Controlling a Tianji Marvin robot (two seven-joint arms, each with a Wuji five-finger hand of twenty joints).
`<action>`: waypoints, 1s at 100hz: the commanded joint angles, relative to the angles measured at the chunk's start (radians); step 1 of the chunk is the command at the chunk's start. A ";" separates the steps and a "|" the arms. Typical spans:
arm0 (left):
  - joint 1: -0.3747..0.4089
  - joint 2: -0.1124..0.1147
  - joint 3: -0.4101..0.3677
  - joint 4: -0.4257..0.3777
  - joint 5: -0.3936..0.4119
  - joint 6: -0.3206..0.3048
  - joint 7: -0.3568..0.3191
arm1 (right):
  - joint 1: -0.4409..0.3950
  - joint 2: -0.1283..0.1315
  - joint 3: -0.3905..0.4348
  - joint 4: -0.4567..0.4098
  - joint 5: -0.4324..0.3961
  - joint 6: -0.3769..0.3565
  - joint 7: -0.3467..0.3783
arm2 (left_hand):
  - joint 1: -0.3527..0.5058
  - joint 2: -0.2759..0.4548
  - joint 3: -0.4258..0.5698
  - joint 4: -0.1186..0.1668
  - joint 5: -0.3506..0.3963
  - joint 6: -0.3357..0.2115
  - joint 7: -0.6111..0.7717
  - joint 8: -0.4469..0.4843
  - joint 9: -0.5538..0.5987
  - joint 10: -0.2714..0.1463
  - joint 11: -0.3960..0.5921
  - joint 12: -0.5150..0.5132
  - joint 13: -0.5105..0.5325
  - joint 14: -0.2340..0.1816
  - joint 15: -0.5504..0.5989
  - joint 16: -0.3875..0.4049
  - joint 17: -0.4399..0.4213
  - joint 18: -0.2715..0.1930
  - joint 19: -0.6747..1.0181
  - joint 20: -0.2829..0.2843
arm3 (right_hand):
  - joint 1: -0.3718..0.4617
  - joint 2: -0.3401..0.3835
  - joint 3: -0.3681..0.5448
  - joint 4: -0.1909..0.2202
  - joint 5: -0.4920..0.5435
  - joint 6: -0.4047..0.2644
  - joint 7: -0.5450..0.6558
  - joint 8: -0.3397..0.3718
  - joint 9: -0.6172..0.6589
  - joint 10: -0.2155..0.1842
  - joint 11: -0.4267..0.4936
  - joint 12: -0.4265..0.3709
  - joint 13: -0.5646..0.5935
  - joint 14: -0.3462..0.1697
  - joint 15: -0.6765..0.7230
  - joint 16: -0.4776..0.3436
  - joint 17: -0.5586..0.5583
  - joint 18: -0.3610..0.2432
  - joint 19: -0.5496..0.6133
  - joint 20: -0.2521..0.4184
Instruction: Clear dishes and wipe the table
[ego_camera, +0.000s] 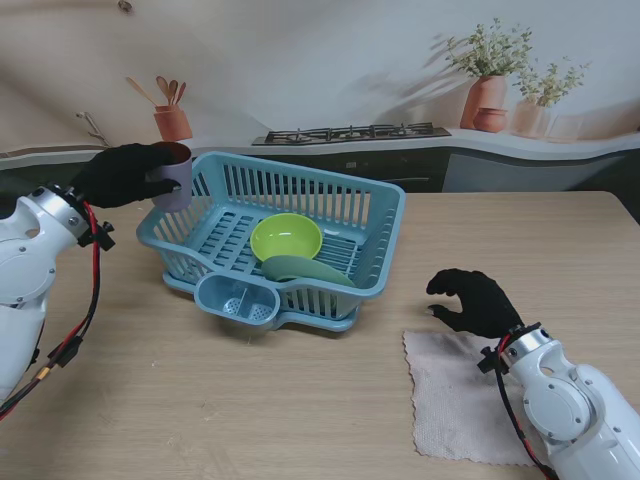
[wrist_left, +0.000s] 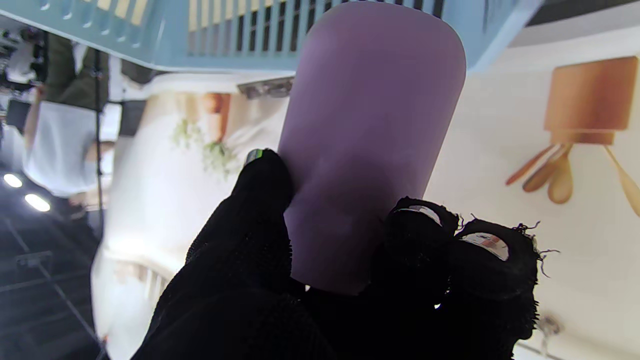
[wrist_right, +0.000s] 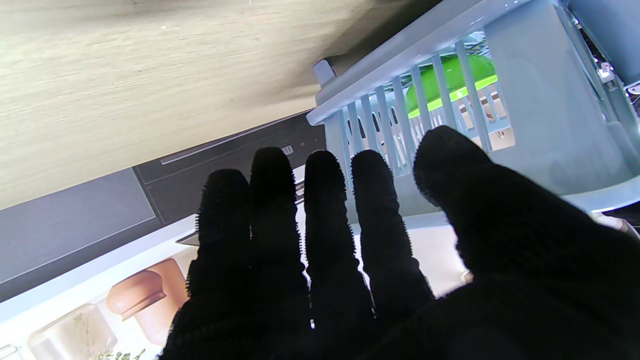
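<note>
purple cup (ego_camera: 176, 184) sits clasped in the left hand (ego_camera: 125, 173), held upright in the air at the far left corner of the blue dish rack (ego_camera: 385, 205); the left wrist view shows thumb and fingers (wrist_left: 425, 240) wrapped round its side. inside the rack lie a green bowl (ego_camera: 286, 238) and a grey-green plate (ego_camera: 305, 269) nearer to me. the right hand (ego_camera: 476, 300) holds nothing, fingers apart and curled, at the far edge of a beige cloth (ego_camera: 455, 400) spread flat on the wooden table (ego_camera: 250, 400).
</note>
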 joint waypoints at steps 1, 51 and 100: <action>-0.024 -0.006 0.021 -0.018 -0.009 0.008 -0.030 | -0.007 -0.002 0.002 -0.002 -0.004 -0.002 0.010 | 0.105 0.057 0.064 0.008 0.000 -0.042 0.100 0.034 0.067 0.120 0.127 0.068 0.027 -0.058 0.047 0.019 0.009 -0.003 0.053 0.023 | -0.021 -0.001 0.027 0.012 0.004 0.004 0.000 0.005 0.000 -0.001 -0.007 -0.010 -0.013 0.013 -0.008 -0.003 -0.009 0.002 -0.008 0.000; -0.122 -0.005 0.192 -0.006 -0.059 0.112 -0.117 | -0.010 -0.003 0.009 0.002 -0.002 -0.007 0.002 | 0.108 0.059 0.057 0.010 -0.001 -0.041 0.098 0.034 0.067 0.120 0.127 0.067 0.027 -0.059 0.047 0.018 0.008 -0.005 0.054 0.022 | -0.021 -0.002 0.026 0.010 0.005 0.003 0.001 0.004 0.001 -0.001 -0.007 -0.010 -0.012 0.012 -0.008 -0.002 -0.009 0.004 -0.007 0.000; -0.181 -0.018 0.306 0.085 -0.029 0.182 -0.074 | -0.012 -0.005 0.010 0.008 0.000 0.003 -0.008 | 0.109 0.060 0.052 0.012 -0.001 -0.042 0.093 0.031 0.066 0.119 0.126 0.067 0.027 -0.060 0.047 0.018 0.008 -0.009 0.056 0.020 | -0.018 -0.003 0.024 0.008 0.006 0.004 0.003 0.001 0.003 0.001 -0.007 -0.010 -0.011 0.013 -0.008 -0.003 -0.009 0.004 -0.008 0.000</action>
